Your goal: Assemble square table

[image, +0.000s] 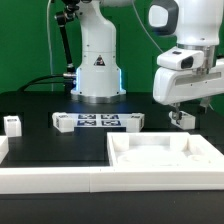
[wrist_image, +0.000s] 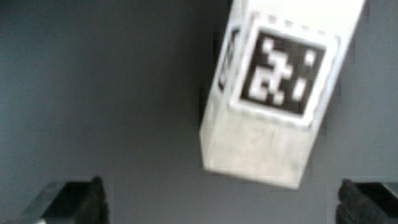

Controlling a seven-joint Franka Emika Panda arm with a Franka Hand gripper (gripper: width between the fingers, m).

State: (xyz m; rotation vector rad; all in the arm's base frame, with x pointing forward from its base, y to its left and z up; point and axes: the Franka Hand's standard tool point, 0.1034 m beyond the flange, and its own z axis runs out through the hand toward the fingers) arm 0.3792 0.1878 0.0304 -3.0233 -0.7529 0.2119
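Your wide-open gripper (wrist_image: 217, 203) hangs near the small white plastic block leg (wrist_image: 263, 100), which looks light, hard and slippery, so pinch its long flat sides.

Tagged white leg (wrist_image: 267, 115) tilted on dark table (wrist_image: 98, 90); fingers (wrist_image: 75, 203) apart

This is a robotics lab bench, not a home or a shop. A white robot arm (image: 97, 60) stands on a matte black counter (image: 40, 140) against a green backdrop, with a blue light glowing at its base and black cables (image: 40, 84) trailing beside it. A marker board (image: 97, 121) lies flat before the base, and long white border bars (image: 50, 178) edge the work area. White plastic parts carry printed black-and-white tags, as on the leg (wrist_image: 267, 90) in the wrist view.
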